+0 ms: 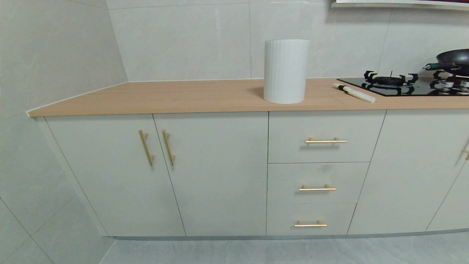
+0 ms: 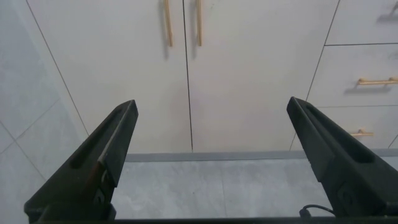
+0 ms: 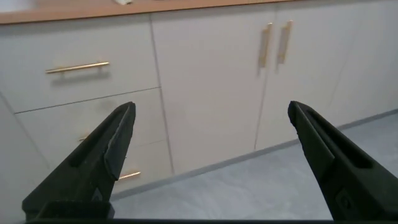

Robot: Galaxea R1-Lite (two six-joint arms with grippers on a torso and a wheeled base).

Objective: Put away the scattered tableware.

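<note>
A slim white utensil [image 1: 354,92] lies flat on the tabletop [image 1: 165,97] beside the stove [image 1: 403,86], near a white holder [image 1: 286,71] — light, stiff, probably slick, best pinched mid-length. The left gripper [image 2: 211,104] and right gripper [image 3: 211,106] hang by the cabinets [image 1: 212,172], fingers wide apart, empty.

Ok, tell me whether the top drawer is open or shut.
Shut. The top drawer lies flush with the middle drawer below and the cabinet door beside it; no gap or inside shows.
</note>
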